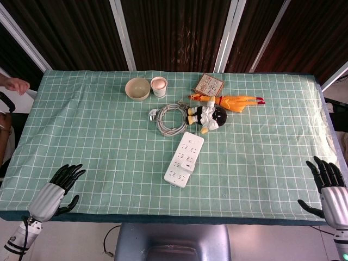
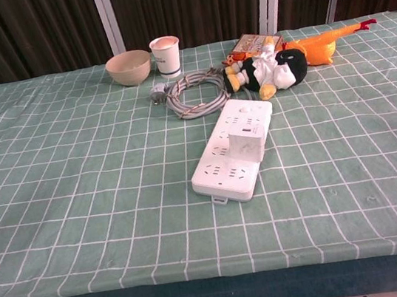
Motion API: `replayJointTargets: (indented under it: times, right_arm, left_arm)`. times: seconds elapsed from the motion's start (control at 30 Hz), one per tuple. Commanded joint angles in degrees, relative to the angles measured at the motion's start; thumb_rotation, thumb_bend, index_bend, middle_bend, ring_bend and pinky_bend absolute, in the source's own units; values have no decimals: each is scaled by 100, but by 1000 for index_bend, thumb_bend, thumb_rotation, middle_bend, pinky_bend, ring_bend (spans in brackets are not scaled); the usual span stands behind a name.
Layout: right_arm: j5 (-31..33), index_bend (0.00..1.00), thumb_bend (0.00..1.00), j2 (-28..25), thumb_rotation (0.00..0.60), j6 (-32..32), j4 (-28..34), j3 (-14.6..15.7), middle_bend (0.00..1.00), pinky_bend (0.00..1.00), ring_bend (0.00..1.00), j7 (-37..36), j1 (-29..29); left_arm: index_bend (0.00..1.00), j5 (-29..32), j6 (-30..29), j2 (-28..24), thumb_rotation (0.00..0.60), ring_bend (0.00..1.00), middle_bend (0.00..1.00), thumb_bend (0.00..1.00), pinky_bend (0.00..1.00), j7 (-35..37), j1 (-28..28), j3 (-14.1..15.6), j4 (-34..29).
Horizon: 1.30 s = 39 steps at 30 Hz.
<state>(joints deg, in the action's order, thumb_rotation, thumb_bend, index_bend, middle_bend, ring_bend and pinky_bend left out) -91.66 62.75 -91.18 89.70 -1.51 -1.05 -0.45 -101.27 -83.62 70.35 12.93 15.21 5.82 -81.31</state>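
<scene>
My left hand (image 1: 60,187) hovers at the near left corner of the table with its fingers spread and nothing in it. At the near right corner my right hand (image 1: 327,185) is likewise spread and empty. Neither hand shows in the chest view. A white power strip (image 1: 185,158) (image 2: 234,149) lies mid-table, its grey cable (image 1: 171,118) (image 2: 195,93) coiled behind it. Beside the coil lies a black-and-white penguin plush (image 1: 207,115) (image 2: 269,71), with an orange rubber chicken (image 1: 235,101) (image 2: 325,43) behind it.
A beige bowl (image 1: 137,88) (image 2: 129,68) and a white cup (image 1: 159,86) (image 2: 165,55) stand at the back. A small patterned box (image 1: 208,85) (image 2: 255,41) lies next to the chicken. A green checked cloth (image 1: 98,141) covers the table. A person's hand (image 1: 16,84) shows at far left.
</scene>
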Motion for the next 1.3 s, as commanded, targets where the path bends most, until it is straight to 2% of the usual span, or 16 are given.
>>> replayJointTargets:
  times: [0.03, 0.3, 0.5, 0.6, 0.67, 0.8, 0.97, 1.3]
  right_arm:
    - [-16, 0, 74, 6, 600, -5, -2, 9, 0, 16, 0, 13, -3]
    - [-237, 0, 73, 158, 600, -90, -165, -42, 0, 17, 0, 90, 102]
    - [-434, 0, 73, 333, 600, 60, -222, -49, 0, 17, 0, 345, 294]
    - [-609, 0, 74, 445, 600, 200, -253, -47, 0, 17, 0, 476, 466]
    - [-924, 0, 74, 607, 600, 722, -134, -134, 0, 17, 0, 717, 987]
    - [-880, 0, 74, 738, 600, 1607, 145, -352, 0, 17, 0, 1245, 1656]
    - [-906, 0, 74, 938, 600, 2100, 294, -452, 0, 16, 0, 1540, 2126]
    - [-580, 0, 74, 1426, 600, 2957, 218, -593, 0, 16, 0, 2237, 2812]
  left_arm:
    - [0, -36, 21, 18, 600, 0, 0, 472, 0, -9, 23, 11, -8]
    - [0, -486, 204, 135, 600, 0, 0, 473, 0, -163, 259, 144, -183]
    - [0, -633, 636, 256, 600, 0, 0, 473, 0, -564, 547, 119, -446]
    - [0, -649, 1077, 242, 600, 0, 0, 504, 0, -612, 815, 120, -839]
    - [0, -843, 1669, 465, 600, 0, 0, 566, 0, -641, 1322, 1, -1311]
    - [0, -472, 2388, 897, 600, 0, 0, 662, 0, -1144, 1731, -355, -1599]
    - [0, 277, 2959, 1416, 600, 0, 0, 681, 0, -1604, 2004, -762, -1511]
    - [0, 1265, 3626, 2120, 600, 0, 0, 649, 0, -2014, 2408, -1058, -971]
